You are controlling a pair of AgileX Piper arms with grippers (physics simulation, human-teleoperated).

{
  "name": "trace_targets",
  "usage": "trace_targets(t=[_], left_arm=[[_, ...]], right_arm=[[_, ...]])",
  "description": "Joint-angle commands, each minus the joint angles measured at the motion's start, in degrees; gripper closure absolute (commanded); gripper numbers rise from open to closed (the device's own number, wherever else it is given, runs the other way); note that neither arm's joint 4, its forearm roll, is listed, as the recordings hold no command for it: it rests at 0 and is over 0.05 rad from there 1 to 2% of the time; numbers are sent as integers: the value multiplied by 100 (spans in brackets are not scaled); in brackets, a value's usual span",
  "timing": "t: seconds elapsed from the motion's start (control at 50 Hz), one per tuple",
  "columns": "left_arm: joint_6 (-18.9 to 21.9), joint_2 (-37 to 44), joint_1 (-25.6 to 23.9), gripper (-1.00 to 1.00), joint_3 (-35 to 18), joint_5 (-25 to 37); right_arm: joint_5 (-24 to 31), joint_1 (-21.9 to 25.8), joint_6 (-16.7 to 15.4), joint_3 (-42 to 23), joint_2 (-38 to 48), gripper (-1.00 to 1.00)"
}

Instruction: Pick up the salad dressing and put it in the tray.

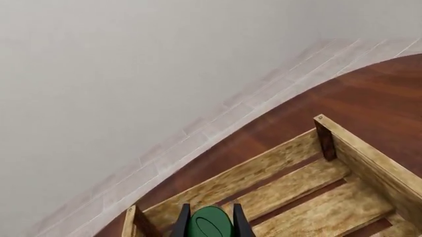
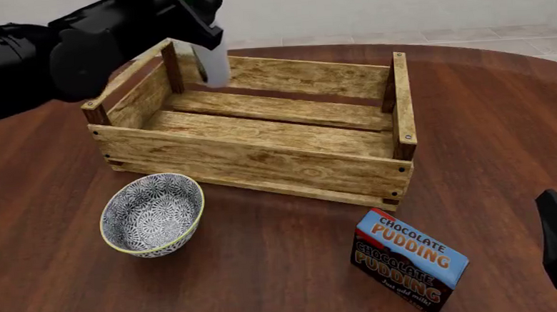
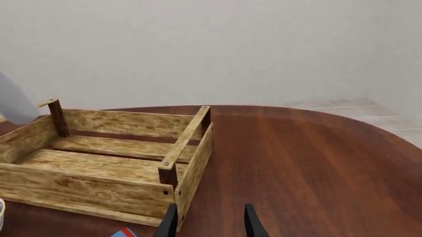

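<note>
My left gripper (image 2: 201, 4) was clamped on the salad dressing bottle (image 2: 213, 65) by its green cap (image 1: 209, 223), and I held it upright over the far left corner of the wooden crate (image 2: 259, 155). My right gripper (image 3: 209, 219) sat low near the pudding box (image 2: 408, 260), jaws apart and empty.

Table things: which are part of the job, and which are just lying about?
In the job:
bottle, held in the left gripper
crate

Lying about:
bowl
pudding box
</note>
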Motion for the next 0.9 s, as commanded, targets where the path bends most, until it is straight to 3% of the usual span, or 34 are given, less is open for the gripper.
trace_targets(t=[0.02,0.46,0.9], left_arm=[[147,359,45,100,-298,58],[18,1342,354,100,-970,136],[-32,1781,509,100,-1073,211]], right_arm=[[-17,-2,20,5,0,-100],[-64,-81,60,1,0,-100],[-68,-56,43,1,0,-100]])
